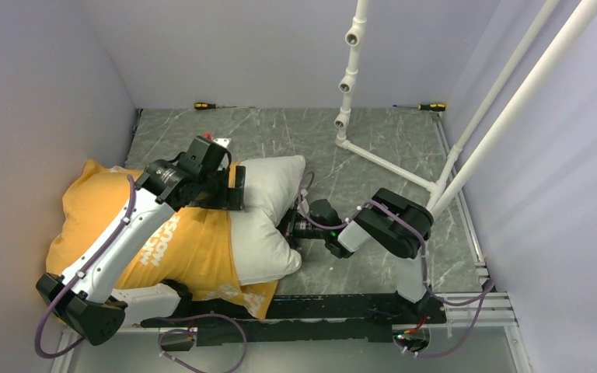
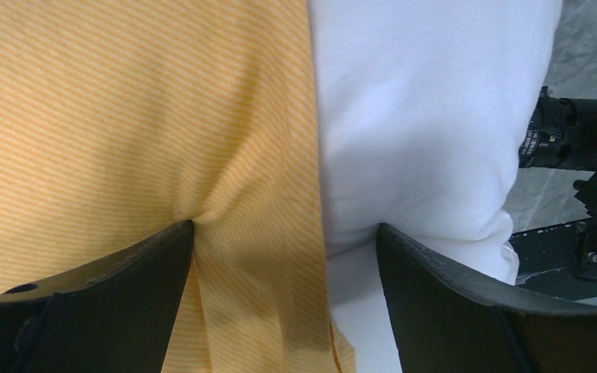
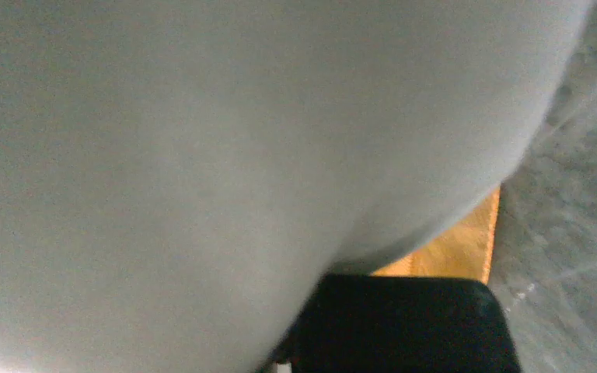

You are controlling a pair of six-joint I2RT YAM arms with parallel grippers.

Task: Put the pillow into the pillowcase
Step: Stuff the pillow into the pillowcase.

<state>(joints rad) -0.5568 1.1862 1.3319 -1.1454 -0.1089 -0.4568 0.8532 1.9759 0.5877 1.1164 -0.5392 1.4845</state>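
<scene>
Top external view has the pillow [image 1: 268, 210] lying on the worktop [image 1: 373, 155], most of it already inside the pillowcase [image 1: 163, 241], with a plump white end sticking out on the right. Over the case's mouth the left jaws stand wide, one finger on the orange cloth and the other on bare pillow, holding nothing that I can see. At the exposed end the right jaws are pressed into the pillow. The right wrist view is all white fabric with one dark finger at the bottom, so I cannot tell whether they are shut or gripping anything. From where I stand the pillow looks light, soft and springy: it should dent under a push and puff back, so I'd shove it on the fat end. The case looks thin, limp and a bit slidey, best pinched at the hem by the mouth and drawn over.
</scene>
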